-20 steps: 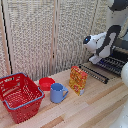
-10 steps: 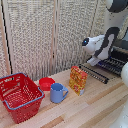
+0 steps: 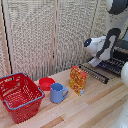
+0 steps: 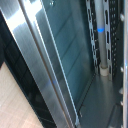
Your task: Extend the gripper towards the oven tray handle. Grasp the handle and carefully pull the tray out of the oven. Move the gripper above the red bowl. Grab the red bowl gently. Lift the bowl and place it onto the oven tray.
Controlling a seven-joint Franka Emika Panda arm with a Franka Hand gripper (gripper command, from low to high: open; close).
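Observation:
The dark oven point(image 3: 120, 54) stands at the exterior view's right edge, with a wire tray point(image 3: 116, 65) of parallel bars showing at its front. I cannot pick out the tray handle. My gripper point(image 3: 102, 59) is at the end of the white-and-black arm, right at the oven's front. Its fingers are too small to read there and do not show in the wrist view. The wrist view shows the oven point(image 4: 75, 60) from close up: a metallic frame, glass and a perforated side wall. The small red bowl point(image 3: 46, 83) sits on the wooden table, far from the gripper.
A slatted door flap point(image 3: 94, 73) lies open in front of the oven. An orange-yellow box point(image 3: 78, 79) stands between the bowl and the oven. A blue mug point(image 3: 57, 93) sits next to the bowl. A large red wire basket point(image 3: 20, 96) is at the exterior view's left.
The arm's end has barely shifted at the oven front. The bowl, mug, box and basket have not moved.

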